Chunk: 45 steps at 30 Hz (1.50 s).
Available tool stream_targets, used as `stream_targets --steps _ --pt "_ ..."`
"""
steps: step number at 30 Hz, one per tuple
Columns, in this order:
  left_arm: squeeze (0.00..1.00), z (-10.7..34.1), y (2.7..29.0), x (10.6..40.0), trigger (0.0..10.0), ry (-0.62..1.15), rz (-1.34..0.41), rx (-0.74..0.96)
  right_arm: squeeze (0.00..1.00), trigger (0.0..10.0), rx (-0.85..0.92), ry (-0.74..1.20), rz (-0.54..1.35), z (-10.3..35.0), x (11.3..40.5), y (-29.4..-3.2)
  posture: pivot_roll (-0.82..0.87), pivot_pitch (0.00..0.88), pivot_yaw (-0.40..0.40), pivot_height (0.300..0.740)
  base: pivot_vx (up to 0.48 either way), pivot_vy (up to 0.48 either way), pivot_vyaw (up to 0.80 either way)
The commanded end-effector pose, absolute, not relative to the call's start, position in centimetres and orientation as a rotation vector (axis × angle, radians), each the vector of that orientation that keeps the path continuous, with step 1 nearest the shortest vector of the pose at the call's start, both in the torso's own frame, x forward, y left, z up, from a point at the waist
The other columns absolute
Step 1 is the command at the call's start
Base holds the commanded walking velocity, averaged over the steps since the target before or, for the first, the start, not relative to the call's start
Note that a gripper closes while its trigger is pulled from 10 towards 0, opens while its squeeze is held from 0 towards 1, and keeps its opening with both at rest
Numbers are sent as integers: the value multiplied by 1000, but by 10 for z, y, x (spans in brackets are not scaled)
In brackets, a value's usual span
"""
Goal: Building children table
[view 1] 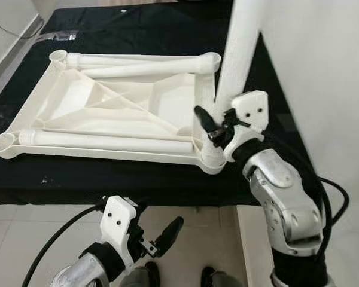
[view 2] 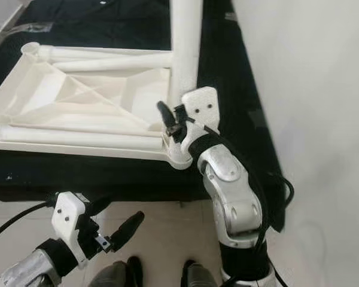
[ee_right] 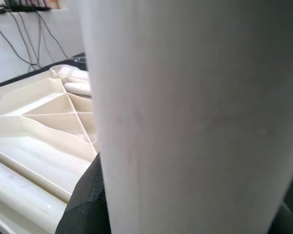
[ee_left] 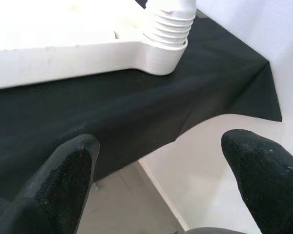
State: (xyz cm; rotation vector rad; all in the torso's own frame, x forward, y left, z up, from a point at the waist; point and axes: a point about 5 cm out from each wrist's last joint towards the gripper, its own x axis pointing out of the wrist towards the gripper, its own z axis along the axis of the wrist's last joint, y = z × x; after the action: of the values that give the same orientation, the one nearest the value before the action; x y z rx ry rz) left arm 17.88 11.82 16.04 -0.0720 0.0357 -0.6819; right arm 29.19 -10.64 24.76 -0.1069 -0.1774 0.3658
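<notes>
One tabletop, four legs, right end effector gripping one

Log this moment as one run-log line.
stage: leg fitting | right gripper: shut on upright leg in tabletop corner socket | left gripper: open, idle in front of table edge | loose legs: lying in tabletop

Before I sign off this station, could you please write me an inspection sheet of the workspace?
Surface: black cloth covering a low platform.
Job's things: white tabletop lying underside up; upright leg standing in its near right corner socket; three loose legs lying inside the frame.
Clutter: clear plastic wrap at the far left.
Grippers: right gripper shut on the upright leg near its base; left gripper open, in front of the table.
Cables: black cables along both arms.
Surroundings: white wall at right, pale tiled floor.
</notes>
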Motion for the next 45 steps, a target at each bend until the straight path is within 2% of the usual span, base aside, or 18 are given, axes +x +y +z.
stream_targets --steps 1,11,17,19,23,24,28,33,34,36,37,43,45 --pt "0 156 119 178 10000 49 -681 -63 0 10000 -117 103 282 195 299 -119 -46 294 12 740 0 0 0" --pt "0 156 120 184 10000 34 -669 -57 0 10000 -102 112 200 193 288 -108 -48 284 9 740 0 0 0" --pt "0 163 131 198 10000 -8 -594 33 0 10000 -74 69 199 192 284 -104 -49 261 13 740 0 0 0" --pt "0 178 151 219 10000 -70 -454 24 0 10000 -71 12 231 197 282 -100 -46 257 13 740 0 0 0" --pt "0 194 161 229 10000 -128 -409 7 0 10000 -78 -24 268 199 280 -95 -46 252 14 740 0 0 0" --pt "0 217 169 239 10000 -201 -387 -3 0 10000 -105 -60 325 199 276 -90 -33 240 17 740 0 0 0" --pt "0 235 172 246 10000 -256 -398 -19 0 10000 -106 -79 375 198 273 -85 -29 236 22 740 0 0 0" --pt "0 273 162 254 10000 -342 -556 -104 0 10000 -118 -67 399 193 273 -83 -31 221 35 740 0 0 0" --pt "0 288 153 255 10000 -367 -677 -133 0 10000 -122 -68 414 192 275 -81 -38 211 38 740 0 0 0" --pt "0 294 150 255 10000 -379 -730 -144 0 10000 -125 -69 419 193 275 -81 -38 211 38 740 0 0 0" --pt "0 304 146 254 10000 -389 -817 -154 0 10000 -126 -70 426 194 276 -80 -38 208 38 740 0 0 0" --pt "0 327 142 246 10000 -366 -1147 -87 0 10000 -152 -56 449 194 285 -78 -41 198 39 740 0 0 0" --pt "0 327 142 246 10000 -366 -1147 -87 0 10000 -152 -56 449 194 285 -78 -41 198 39 740 0 0 0"
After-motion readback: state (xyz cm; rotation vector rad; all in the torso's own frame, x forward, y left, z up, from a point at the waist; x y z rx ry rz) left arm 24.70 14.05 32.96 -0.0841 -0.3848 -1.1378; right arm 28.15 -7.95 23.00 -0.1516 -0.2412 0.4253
